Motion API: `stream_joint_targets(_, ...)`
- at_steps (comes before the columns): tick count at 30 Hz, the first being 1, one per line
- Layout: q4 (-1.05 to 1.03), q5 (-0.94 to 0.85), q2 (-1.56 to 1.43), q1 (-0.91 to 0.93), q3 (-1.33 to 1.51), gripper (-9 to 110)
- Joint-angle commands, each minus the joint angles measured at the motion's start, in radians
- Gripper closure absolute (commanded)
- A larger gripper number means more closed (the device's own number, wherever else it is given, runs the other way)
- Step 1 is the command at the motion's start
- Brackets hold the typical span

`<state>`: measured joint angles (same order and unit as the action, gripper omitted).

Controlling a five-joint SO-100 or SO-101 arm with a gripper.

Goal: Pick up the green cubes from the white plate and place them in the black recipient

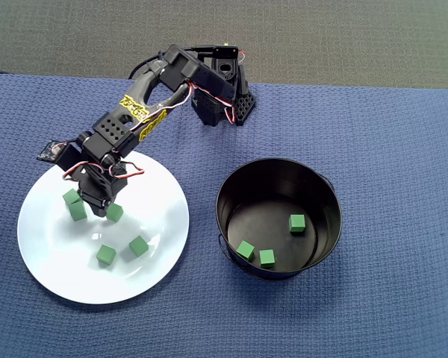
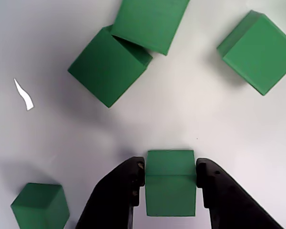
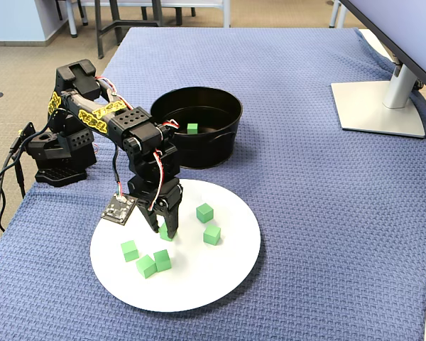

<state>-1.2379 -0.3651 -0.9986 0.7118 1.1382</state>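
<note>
My gripper (image 2: 170, 167) is down on the white plate (image 2: 214, 124), its two black fingers pressed on either side of a green cube (image 2: 170, 191). In the overhead view the gripper (image 1: 103, 208) is over the plate's upper left (image 1: 60, 276). The held cube (image 1: 115, 213) peeks out beside it. Several more green cubes lie loose on the plate, two touching (image 2: 109, 67), one right (image 2: 258, 51), one lower left (image 2: 40, 207). The black pot (image 1: 330, 216) stands right of the plate and holds three cubes (image 1: 297, 222). The fixed view shows the gripper (image 3: 166, 231), plate (image 3: 199, 288) and pot (image 3: 199, 153).
The arm's base (image 1: 225, 97) stands at the back of the blue cloth, above the gap between plate and pot. A monitor foot (image 3: 378, 106) stands on the far right of the table in the fixed view. The table's left edge (image 3: 28, 213) is near the base.
</note>
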Motion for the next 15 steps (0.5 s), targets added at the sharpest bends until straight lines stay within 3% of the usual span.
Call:
stream_joint_targets(1,-0.029,0.021,-0.21,0.032,0.017,101)
stream_joint_targets(9,-0.078,0.044,-0.561,0.044,0.192,101)
stream_joint_targets(15,-0.101,0.118,-0.868,-0.086,0.359,101)
